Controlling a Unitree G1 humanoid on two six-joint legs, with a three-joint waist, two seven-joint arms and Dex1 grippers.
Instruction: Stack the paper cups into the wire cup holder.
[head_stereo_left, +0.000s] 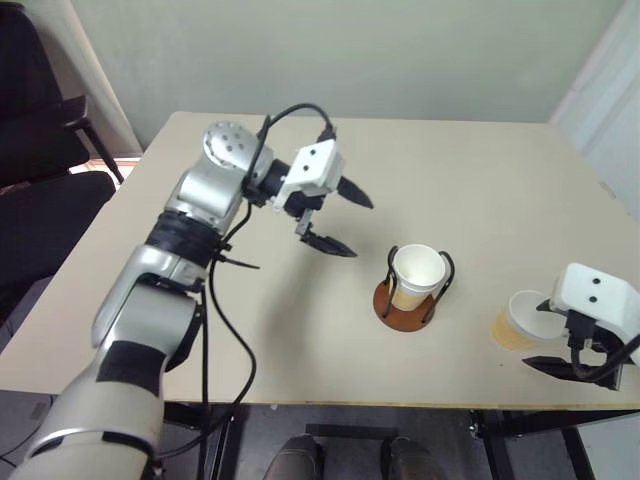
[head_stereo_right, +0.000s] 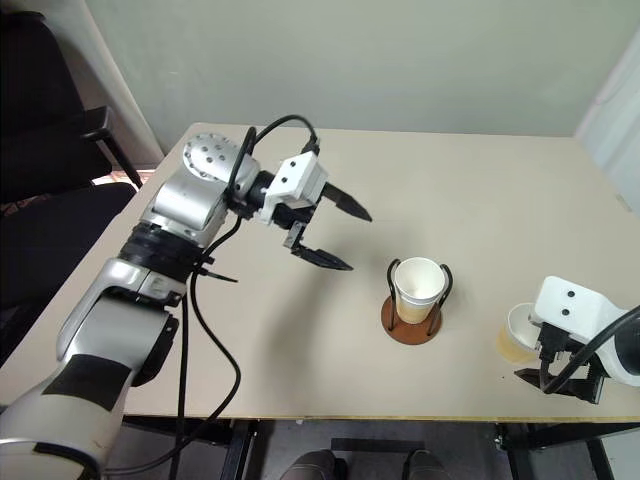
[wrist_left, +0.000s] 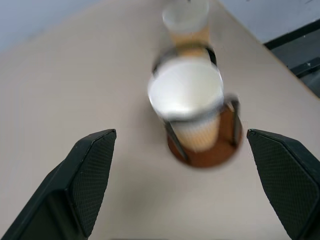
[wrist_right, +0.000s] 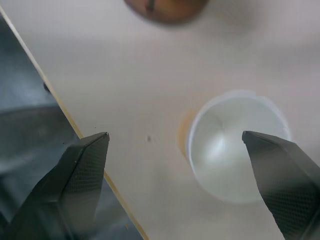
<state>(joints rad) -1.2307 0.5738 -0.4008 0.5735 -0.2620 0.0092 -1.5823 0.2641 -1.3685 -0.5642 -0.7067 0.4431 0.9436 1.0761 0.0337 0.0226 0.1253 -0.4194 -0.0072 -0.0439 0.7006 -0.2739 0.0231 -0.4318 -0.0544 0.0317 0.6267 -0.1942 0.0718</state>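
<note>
We see a pale beige worktop (head_stereo_left: 200, 330) with a light wooden edge. Two items rest directly on it. Near the middle stands the wire cup holder (head_stereo_left: 405, 308), its reddish-brown disc base flat on the surface, with an upright paper cup (head_stereo_left: 417, 270) seated between its black wire loops. Toward the right front edge, well apart from the holder, a second paper cup (head_stereo_left: 520, 320) stands on the bare surface, its white inside showing.
</note>
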